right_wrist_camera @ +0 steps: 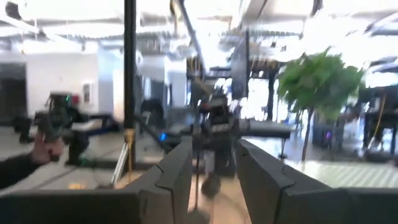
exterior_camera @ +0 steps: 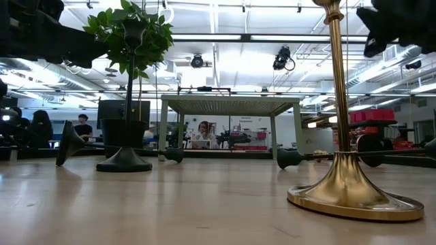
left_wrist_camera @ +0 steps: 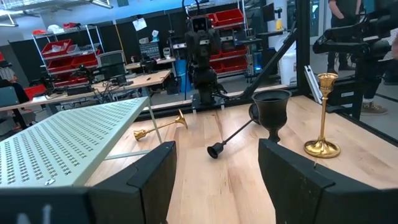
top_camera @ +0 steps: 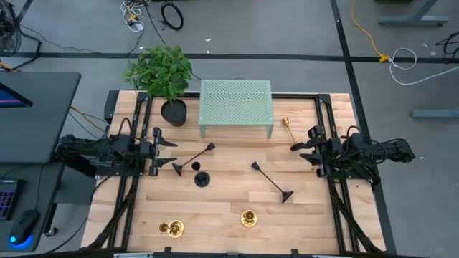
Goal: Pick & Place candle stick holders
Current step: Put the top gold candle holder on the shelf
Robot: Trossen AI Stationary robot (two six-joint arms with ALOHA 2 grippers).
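Six candle stick holders are on the wooden table (top_camera: 229, 204). Two gold ones (top_camera: 172, 228) (top_camera: 248, 217) stand upright near the front edge; one shows large in the low view (exterior_camera: 347, 136). A third gold one (top_camera: 287, 127) lies on its side beside the green riser. One black holder (top_camera: 202, 179) stands on its base at centre left. Two black ones (top_camera: 193, 159) (top_camera: 272, 183) lie on their sides. My left gripper (top_camera: 172, 153) is open and empty, next to the base end of the lying black holder. My right gripper (top_camera: 296, 145) is open and empty, just near of the lying gold holder.
A pale green perforated riser (top_camera: 235, 106) stands at the far middle of the table. A black pot with a green plant (top_camera: 166, 79) stands to its left. Dark rails (top_camera: 136, 179) (top_camera: 337, 193) run along the table's left and right sides. People show in the room beyond.
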